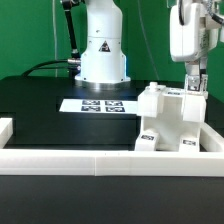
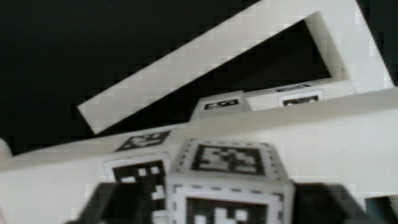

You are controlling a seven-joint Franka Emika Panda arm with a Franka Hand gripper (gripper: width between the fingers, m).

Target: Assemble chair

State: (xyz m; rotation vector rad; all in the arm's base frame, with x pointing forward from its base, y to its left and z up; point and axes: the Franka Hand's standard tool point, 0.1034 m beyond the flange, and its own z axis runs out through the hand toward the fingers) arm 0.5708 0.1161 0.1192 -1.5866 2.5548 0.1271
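Black tabletop [image 1: 40, 100] holds the chair [image 1: 165, 120]; pincer [image 1: 192, 88] straddles a tagged cube atop its post [image 2: 214, 185], clamped or not unclear.

- Exterior view: bright, even lighting; the white chair [image 1: 170, 115] stands out against the black worktop [image 1: 40, 100].
- Wrist view: soft and blurred throughout; the nearest tag [image 2: 224, 160] has fuzzy edges.

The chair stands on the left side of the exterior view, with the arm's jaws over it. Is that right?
Not quite. The chair stands on the exterior view's right, not its left. The rest holds: the arm's jaws are over it, as the exterior view shows.
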